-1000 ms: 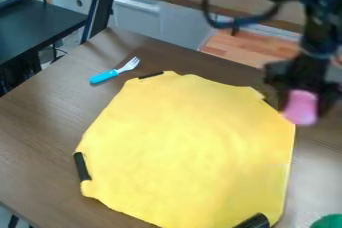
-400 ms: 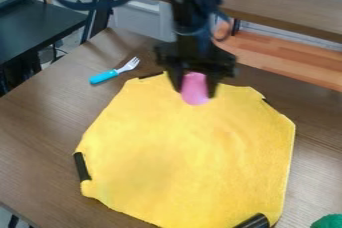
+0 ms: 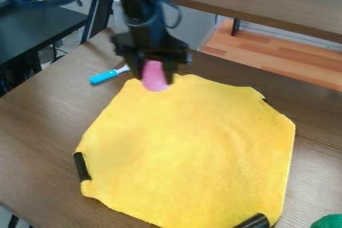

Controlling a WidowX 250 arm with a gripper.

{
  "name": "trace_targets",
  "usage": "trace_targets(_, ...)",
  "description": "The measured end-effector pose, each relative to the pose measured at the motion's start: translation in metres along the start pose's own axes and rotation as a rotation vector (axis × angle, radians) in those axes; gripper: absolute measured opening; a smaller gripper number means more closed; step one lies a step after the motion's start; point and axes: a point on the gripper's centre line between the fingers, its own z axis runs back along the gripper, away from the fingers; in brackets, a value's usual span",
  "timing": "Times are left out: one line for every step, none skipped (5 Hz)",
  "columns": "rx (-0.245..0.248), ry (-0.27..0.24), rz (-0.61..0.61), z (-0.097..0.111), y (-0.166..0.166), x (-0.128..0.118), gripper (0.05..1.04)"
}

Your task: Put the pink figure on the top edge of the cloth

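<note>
Camera view: your black two-finger gripper (image 3: 154, 79), parted by its load's width, grips the smooth-looking, rounded pink figure (image 3: 155, 76), long axis twelve-to-six o'clock, at the eleven-o'clock edge of the fuzzy yellow cloth (image 3: 187, 147).

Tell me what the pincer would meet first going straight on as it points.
Probably the yellow cloth near its top edge, touched first by the pink figure held in the pincer; how high they hang is unclear.
</note>
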Motion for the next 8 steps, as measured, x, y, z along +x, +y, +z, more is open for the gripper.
trace_targets(0.001,-0.008,-0.009,-0.007,0.008,0.004,0.681)
trace_targets(-0.007,-0.005,-0.009,-0.025,0.019,0.016,0.681)
trace_targets(-0.002,-0.018,-0.002,-0.038,0.018,0.031,0.681)
trace_targets(0.027,-0.009,-0.009,-0.057,0.018,0.042,0.681)
trace_targets(0.029,0.038,0.000,-0.076,0.016,0.047,0.681)
trace_targets(0.040,0.076,-0.007,-0.092,0.018,0.041,0.681)
trace_targets(0.056,0.072,-0.025,-0.098,0.021,0.039,0.734)
trace_targets(0.085,0.102,-0.046,-0.097,0.023,0.034,0.984)
